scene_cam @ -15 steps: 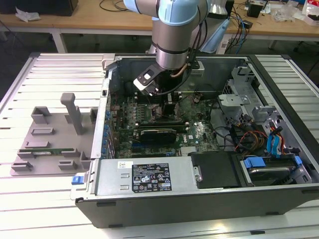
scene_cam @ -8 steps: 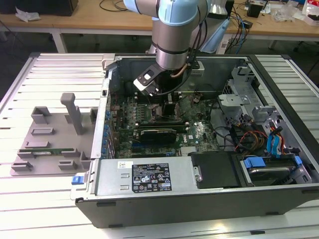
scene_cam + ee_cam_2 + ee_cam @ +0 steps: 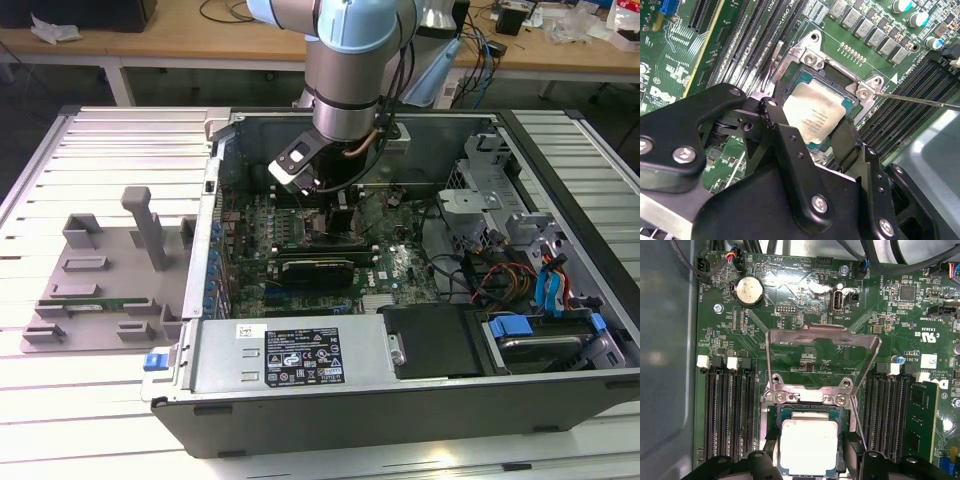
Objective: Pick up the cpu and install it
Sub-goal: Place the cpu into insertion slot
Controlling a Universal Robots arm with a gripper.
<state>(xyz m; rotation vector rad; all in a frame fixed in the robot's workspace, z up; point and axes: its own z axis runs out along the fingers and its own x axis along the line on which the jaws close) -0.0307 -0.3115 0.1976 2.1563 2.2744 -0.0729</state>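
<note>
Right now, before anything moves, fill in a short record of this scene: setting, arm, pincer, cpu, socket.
setting: open computer case lying on a slatted table, motherboard facing up
arm: the arm reaches down into the case
pincer: the pincer is part open around the cpu, one finger at each of two opposite edges
cpu: silver top up, at the socket; cannot tell if seated
socket: its metal frame is hinged up, open
</note>
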